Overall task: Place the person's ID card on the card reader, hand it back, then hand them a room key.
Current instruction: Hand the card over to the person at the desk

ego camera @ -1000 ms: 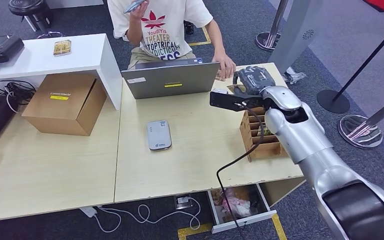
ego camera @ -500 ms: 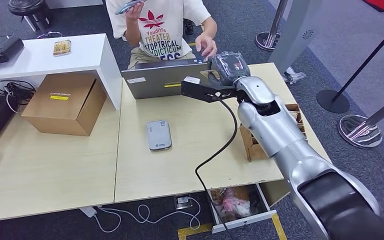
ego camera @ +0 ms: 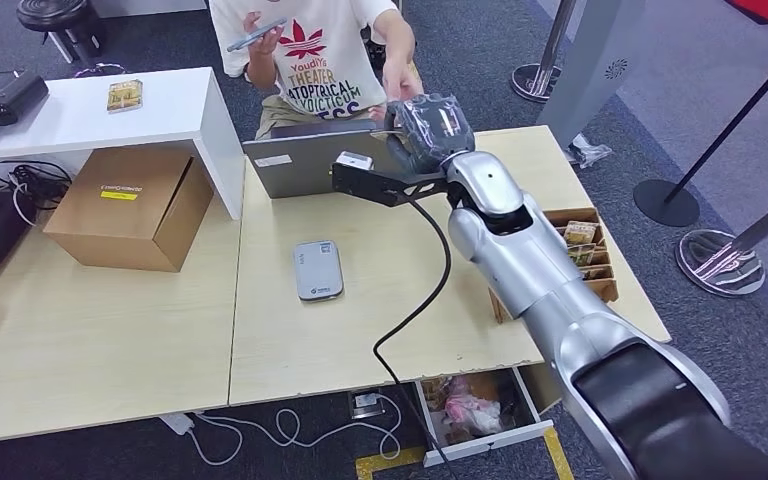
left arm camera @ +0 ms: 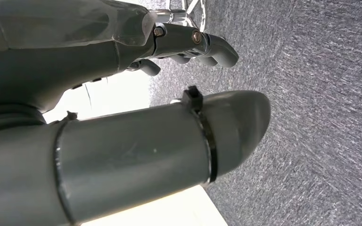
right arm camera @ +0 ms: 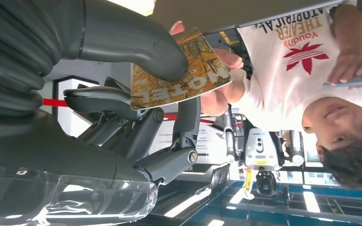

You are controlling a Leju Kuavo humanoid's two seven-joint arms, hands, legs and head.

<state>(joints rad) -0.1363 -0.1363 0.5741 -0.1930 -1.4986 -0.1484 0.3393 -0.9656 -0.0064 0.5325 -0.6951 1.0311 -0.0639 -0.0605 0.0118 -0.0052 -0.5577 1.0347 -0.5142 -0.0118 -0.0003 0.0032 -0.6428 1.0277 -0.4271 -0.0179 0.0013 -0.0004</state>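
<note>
High head view down over desk [ego camera: 380,290]; close wrist views, right sharing person [ego camera: 322,55].

The right arm [ego camera: 550,270] was glossy silver with a black elbow shell and a black cable trailing along it. The right hand [ego camera: 430,125] was grey, ribbed, with dark screw-jointed fingers [right arm camera: 169,136].

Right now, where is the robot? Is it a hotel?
Probably a mock hotel front desk. The right hand holds a card printed HOTEL toward a person; a card reader and a box of cards sit on the table.
</note>
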